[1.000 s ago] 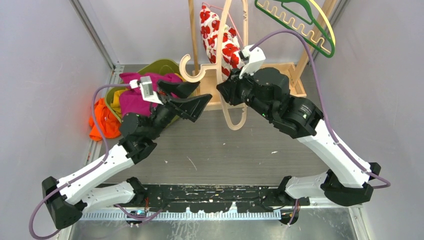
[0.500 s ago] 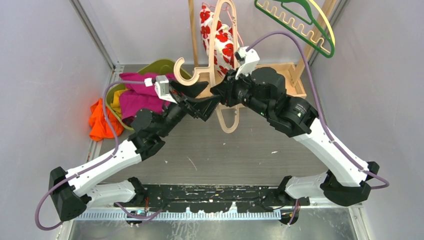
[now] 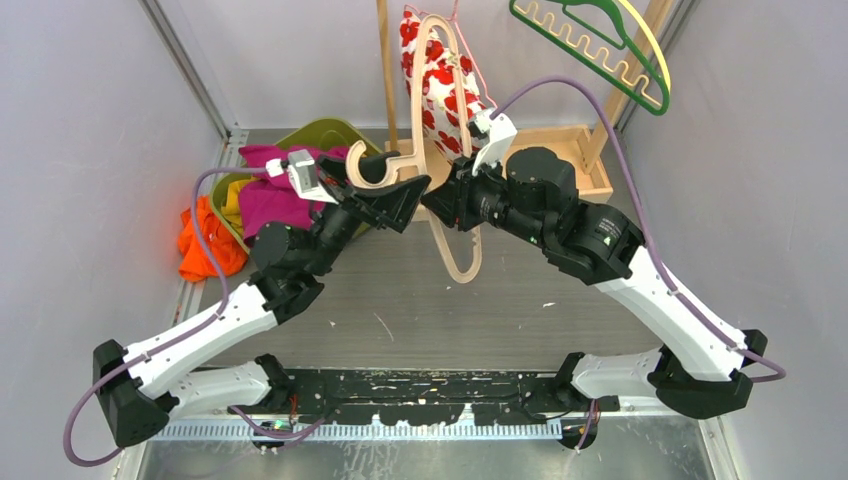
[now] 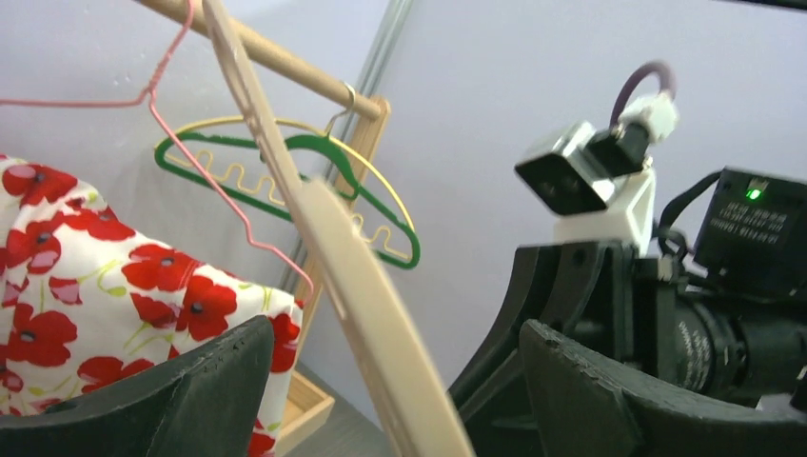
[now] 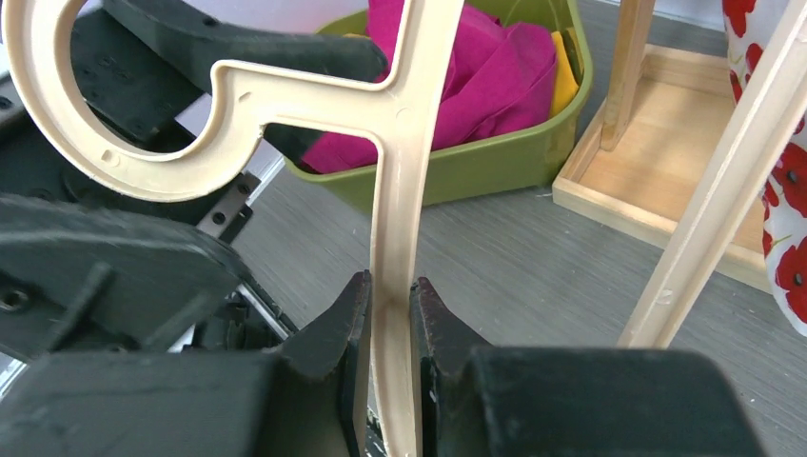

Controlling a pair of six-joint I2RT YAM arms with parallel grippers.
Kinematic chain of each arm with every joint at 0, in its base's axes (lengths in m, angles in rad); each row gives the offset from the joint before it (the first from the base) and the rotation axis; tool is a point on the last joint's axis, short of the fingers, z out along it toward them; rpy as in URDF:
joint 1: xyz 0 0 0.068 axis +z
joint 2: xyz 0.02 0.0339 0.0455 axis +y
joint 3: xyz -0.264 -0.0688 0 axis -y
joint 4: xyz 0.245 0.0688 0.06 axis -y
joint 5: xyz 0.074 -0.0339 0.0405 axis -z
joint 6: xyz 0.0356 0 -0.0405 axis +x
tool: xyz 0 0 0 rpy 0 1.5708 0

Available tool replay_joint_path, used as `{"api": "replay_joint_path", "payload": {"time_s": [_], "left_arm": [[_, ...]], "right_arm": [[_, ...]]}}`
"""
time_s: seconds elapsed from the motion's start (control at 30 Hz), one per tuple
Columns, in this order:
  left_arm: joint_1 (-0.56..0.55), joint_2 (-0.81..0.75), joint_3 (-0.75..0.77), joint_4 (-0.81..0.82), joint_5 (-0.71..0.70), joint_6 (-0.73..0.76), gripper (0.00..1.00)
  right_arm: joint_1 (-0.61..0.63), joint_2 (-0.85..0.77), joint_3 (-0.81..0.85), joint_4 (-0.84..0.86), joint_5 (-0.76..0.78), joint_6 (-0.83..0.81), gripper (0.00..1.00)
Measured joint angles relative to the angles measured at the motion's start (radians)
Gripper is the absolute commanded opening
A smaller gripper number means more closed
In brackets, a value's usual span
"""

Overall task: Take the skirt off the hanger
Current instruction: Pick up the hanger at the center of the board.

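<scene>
The hanger (image 5: pixel 395 190) is pinched at its stem by the right gripper (image 5: pixel 389 290); the left gripper (image 4: pixel 395 338) is spread around it. The skirt (image 3: pixel 440 80) is judged not yet freed.

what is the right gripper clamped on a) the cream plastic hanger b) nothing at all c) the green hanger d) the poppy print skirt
a: in the right wrist view the right gripper has its fingers pinched on the stem of the cream hanger.

One skirt (image 3: pixel 441 82), four hangers (image 3: pixel 419 112), one bin (image 3: pixel 331 128), two arms (image 3: pixel 222 320).
</scene>
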Motion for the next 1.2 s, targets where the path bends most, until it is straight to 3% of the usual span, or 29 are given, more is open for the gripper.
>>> {"api": "replay_joint_path", "payload": {"time_s": [0.4,0.8,1.2], "left_arm": [[0.0,0.05,0.058,0.035,-0.028,0.002,1.0],[0.0,0.112,0.058,0.059,-0.047,-0.006,0.93],[0.0,0.126,0.055,0.101,-0.062,-0.005,0.66]], "right_arm": [[-0.002,0.0,-0.021,-0.007,-0.022,0.006,0.01],[-0.005,-0.005,-0.042,0.046,-0.029,0.01,0.01],[-0.005,-0.009,-0.043,0.072,-0.059,0.006,0.01]]}}
